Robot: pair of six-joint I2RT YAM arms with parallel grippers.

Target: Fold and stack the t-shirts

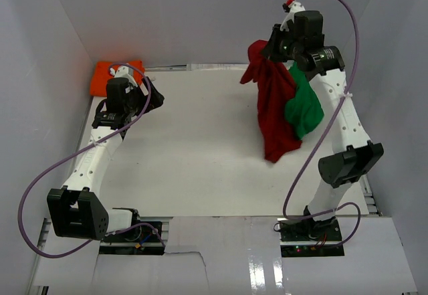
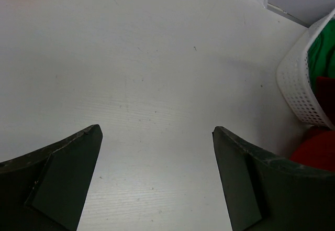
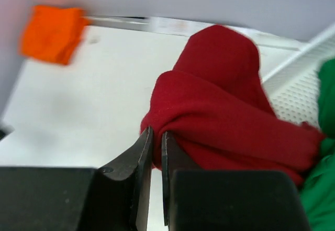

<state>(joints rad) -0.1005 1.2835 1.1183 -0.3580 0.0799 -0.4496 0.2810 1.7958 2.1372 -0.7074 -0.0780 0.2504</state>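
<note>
Under the right claw [image 1: 267,49], clamped on it, hangs the dark red t-shirt [image 1: 273,111], the green t-shirt [image 1: 304,108] touching alongside. The left claw [image 2: 157,131] stands wide apart; the orange t-shirt [image 1: 118,74] lies ahead-left of it.

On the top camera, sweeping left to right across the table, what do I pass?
orange t-shirt → left gripper → dark red t-shirt → green t-shirt
</note>
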